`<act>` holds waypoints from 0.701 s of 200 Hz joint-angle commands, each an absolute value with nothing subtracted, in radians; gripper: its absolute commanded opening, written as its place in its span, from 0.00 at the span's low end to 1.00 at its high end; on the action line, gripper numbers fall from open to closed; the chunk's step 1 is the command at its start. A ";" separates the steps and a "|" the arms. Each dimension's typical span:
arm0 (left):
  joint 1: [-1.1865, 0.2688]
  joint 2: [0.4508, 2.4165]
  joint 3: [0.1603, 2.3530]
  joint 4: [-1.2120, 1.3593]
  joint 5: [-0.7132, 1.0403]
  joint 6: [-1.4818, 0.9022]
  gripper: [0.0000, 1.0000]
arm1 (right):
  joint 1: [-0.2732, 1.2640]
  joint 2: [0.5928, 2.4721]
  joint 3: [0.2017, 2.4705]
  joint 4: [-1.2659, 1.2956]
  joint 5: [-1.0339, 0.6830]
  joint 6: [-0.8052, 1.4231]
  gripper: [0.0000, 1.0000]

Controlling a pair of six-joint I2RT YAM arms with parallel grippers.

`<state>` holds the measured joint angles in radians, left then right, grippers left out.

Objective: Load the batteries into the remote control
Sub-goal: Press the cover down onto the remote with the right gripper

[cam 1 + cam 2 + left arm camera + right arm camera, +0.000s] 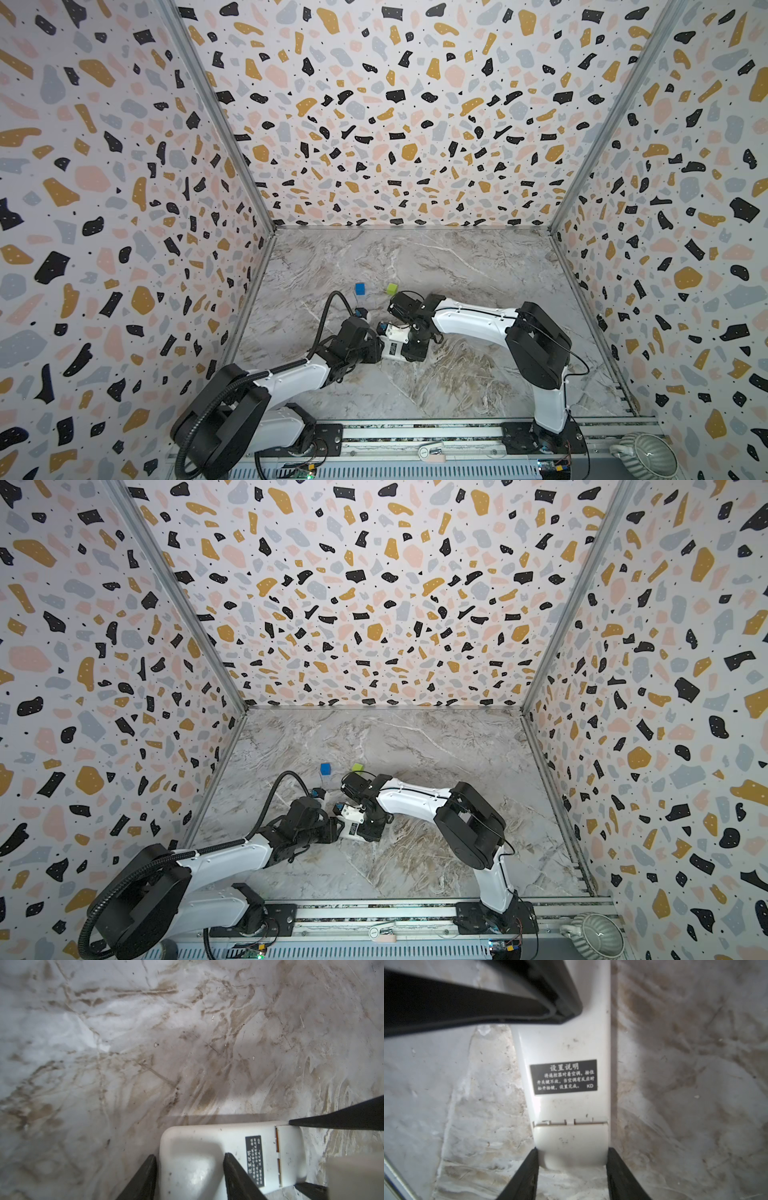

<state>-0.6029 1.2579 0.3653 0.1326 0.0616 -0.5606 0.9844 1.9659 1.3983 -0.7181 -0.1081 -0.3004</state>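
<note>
Marbled bench (457,374): remote control (564,1047), back up and front hidden, sits between both tools. Right tool (573,1150) clamps its cover end. Left tool (190,1155) overlaps the other end; we cannot tell whether it grips.

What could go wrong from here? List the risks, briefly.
1. The battery cover looks not fully seated: an orange strip shows at its seam, so it might pop loose on release.
2. The right gripper clamps one end of the remote and the left gripper is around the other; any mismatched move may twist it or make it slip.
3. The right gripper's fingers straddle the cover, so squeezing there could jam it.
</note>
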 commanded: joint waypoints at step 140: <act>-0.608 1.244 0.327 0.130 0.072 -0.560 0.53 | 1.014 2.030 1.377 -0.607 -0.101 -0.325 0.37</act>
<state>-0.6029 1.2446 0.3500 0.1429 0.0616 -0.5613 0.9932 1.9663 1.3983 -0.7170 -0.1013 -0.2989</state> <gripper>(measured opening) 0.534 0.506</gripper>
